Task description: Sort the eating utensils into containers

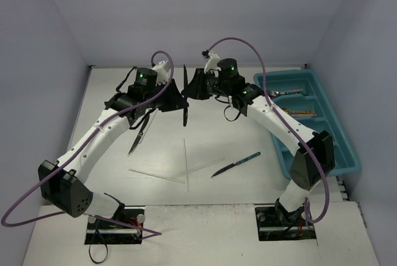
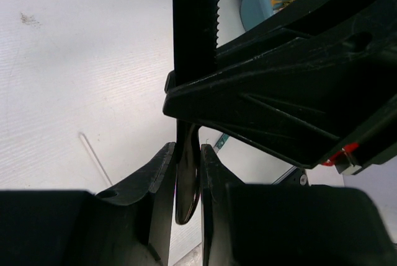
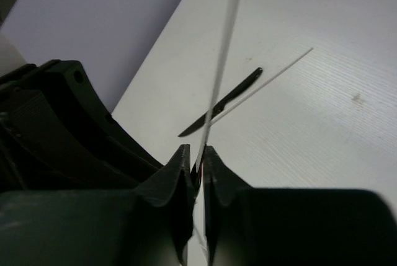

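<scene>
The white tabletop (image 1: 236, 185), finely ribbed, is closed in by plain pale lavender-grey walls (image 1: 186, 12) behind and on both sides, under soft, even light.

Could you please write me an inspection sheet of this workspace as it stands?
Surface: white table, with a small dark speck in the wrist views.
Job's things: a serrated dark knife is held in the air between the arms. A second dark knife, a teal-handled piece and thin clear sticks lie on the table. The blue tray on the right holds gold pieces.
Clutter: nothing seen.
Grippers: the left gripper and right gripper both have their jaws shut on the raised knife, as in a handover.
Cables: a purple cable loops off each arm, above the table.
Surroundings: pale walls on three sides.
</scene>
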Action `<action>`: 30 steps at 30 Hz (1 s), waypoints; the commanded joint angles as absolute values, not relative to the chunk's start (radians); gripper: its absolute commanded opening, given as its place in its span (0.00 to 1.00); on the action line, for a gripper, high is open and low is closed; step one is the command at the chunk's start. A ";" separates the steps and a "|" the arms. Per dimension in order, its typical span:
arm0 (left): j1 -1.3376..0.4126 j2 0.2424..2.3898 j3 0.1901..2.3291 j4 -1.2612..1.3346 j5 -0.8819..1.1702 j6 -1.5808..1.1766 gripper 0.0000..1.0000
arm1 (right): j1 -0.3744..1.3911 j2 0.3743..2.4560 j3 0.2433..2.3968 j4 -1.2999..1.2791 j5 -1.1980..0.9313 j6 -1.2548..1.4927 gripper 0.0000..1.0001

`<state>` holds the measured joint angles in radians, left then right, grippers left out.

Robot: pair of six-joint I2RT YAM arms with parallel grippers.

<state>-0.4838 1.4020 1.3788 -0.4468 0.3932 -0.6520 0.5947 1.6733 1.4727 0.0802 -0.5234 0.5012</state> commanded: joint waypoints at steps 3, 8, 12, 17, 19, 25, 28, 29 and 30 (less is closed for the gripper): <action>-0.487 1.372 1.457 -0.373 0.429 -0.627 0.52 | 0.589 1.648 1.506 0.126 -0.553 0.429 0.00; -0.478 1.343 1.462 -0.460 0.461 -0.547 0.88 | 0.523 1.622 1.551 0.071 -0.576 0.272 0.00; -0.420 1.268 1.430 -0.502 0.517 -0.432 0.88 | 0.382 1.599 1.576 -0.052 -0.572 -0.023 0.00; -0.255 1.262 1.389 -0.552 0.652 -0.343 0.88 | 0.211 1.548 1.600 -0.227 -0.559 -0.534 0.00; -0.217 1.297 1.385 -0.582 0.672 -0.325 0.88 | 0.165 1.506 1.565 -0.267 -0.548 -0.793 0.00; -0.215 1.362 1.361 -0.614 0.683 -0.260 0.88 | 0.015 1.434 1.449 -0.500 -0.490 -1.545 0.00; -0.219 1.378 1.352 -0.614 0.683 -0.227 0.88 | -0.065 1.457 1.449 -0.580 -0.473 -1.683 0.00; -0.222 1.382 1.349 -0.614 0.680 -0.217 0.88 | -0.087 1.471 1.457 -0.610 -0.464 -1.719 0.00; -0.224 1.384 1.347 -0.614 0.675 -0.209 0.88 | -0.105 1.484 1.469 -0.642 -0.455 -1.761 0.00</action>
